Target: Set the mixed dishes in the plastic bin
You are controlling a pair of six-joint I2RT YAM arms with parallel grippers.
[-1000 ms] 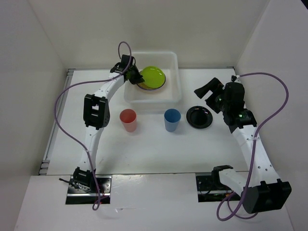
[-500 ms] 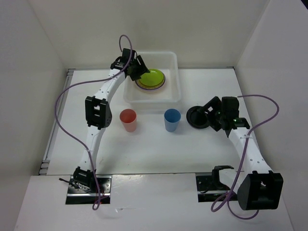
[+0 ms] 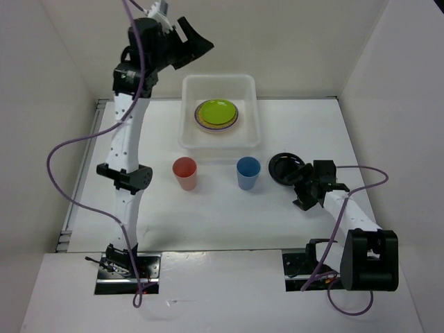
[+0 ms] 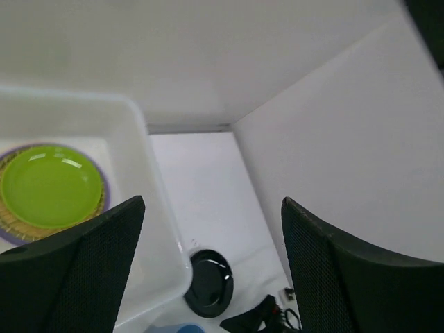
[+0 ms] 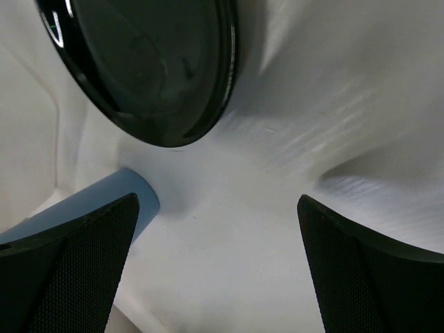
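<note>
Lime green round plate [image 3: 216, 111] seen inside translucent white plastic bin [image 3: 218, 143].
Left gripper [image 3: 197, 44] held high, spread, empty; right gripper [image 3: 298, 179] spread beside glossy black round plate [image 3: 282, 166].

free gap between red cup [image 3: 184, 172], blue cup [image 3: 248, 172]

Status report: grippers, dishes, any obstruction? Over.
Left gripper open, empty, high up. Right gripper open, low by black plate. Lime green plate in plastic bin; red cup, blue cup outside. Nothing blocking.
</note>
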